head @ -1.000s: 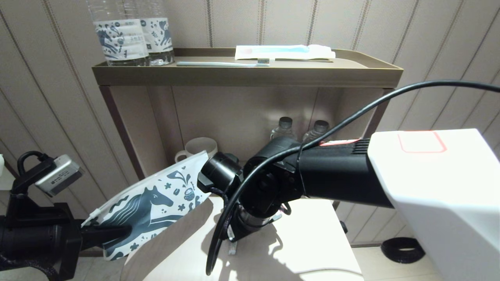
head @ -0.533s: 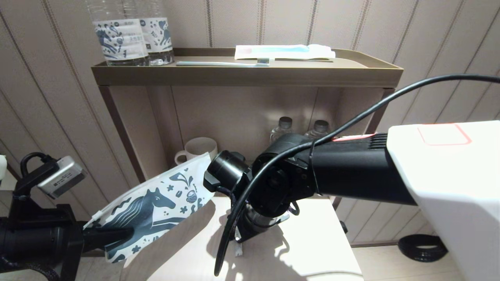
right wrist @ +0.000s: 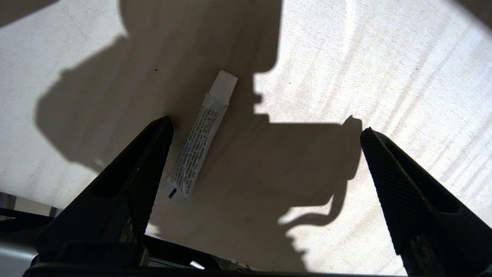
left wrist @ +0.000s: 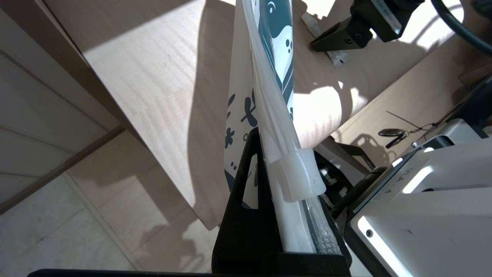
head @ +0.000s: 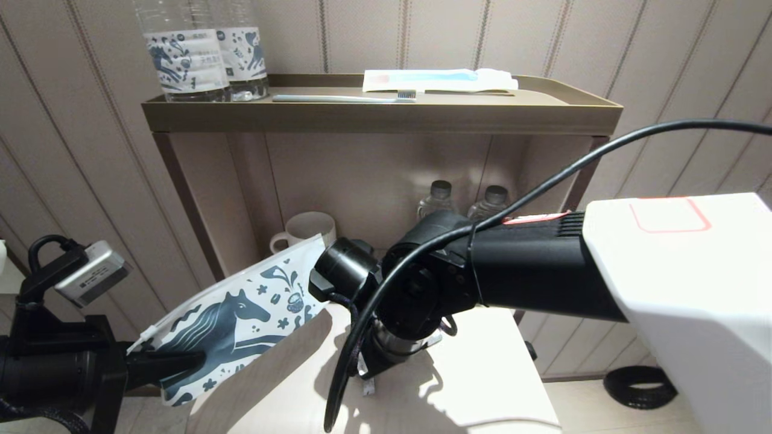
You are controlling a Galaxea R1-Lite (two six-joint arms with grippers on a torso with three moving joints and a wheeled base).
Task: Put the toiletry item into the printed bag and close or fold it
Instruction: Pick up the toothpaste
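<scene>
The printed bag, a white pouch with a blue horse, hangs in the air over the table's left edge, tilted up toward the shelf. My left gripper is shut on its lower end; the left wrist view shows the printed bag edge-on between the jaws, near its white zip slider. A small white toiletry tube lies flat on the table. My right gripper hangs open above it, with the tube just inside one finger. In the head view the right wrist hides most of the tube.
The light wooden table stands before a brown shelf unit. On the unit's top tray are water bottles, a toothbrush and a wrapped toothbrush pack. A mug and small bottles stand on the lower shelf.
The right arm swung a little to the right, then came back left, staying over the tube. The left gripper still holds the bag in about the same place.
</scene>
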